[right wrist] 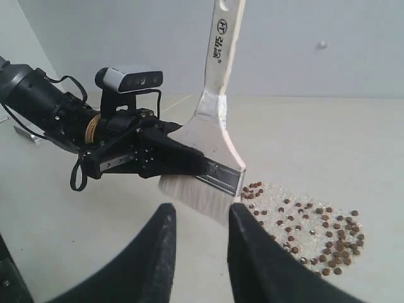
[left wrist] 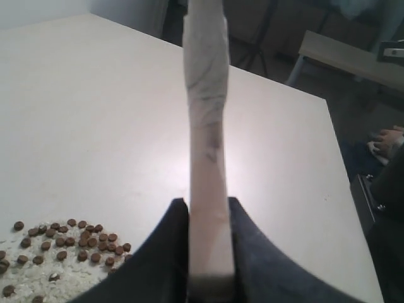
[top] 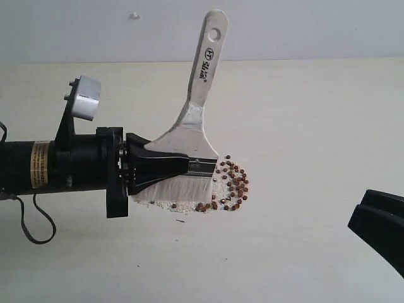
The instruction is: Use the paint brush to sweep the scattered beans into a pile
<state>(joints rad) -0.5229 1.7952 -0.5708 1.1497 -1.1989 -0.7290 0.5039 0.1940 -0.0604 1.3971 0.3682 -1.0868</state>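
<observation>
Exterior view: left end effector (top: 189,166) clamped on the paint brush (top: 205,69) at the metal band, handle pointing up, bristles down but held above the table (top: 303,113); beans (top: 233,183) lie scattered just beside the right end of the bristles, a few strung along the bristle edge, mixed with white grains (top: 183,205); right end effector (right wrist: 202,211) parked well away from the brush, jaws apart, nothing in them; not sweeping right now, no pile formed yet; next move probably lowering the brush for a short push to gather the beans along the bristle line; light pressure, or the beans may roll or flick off
</observation>
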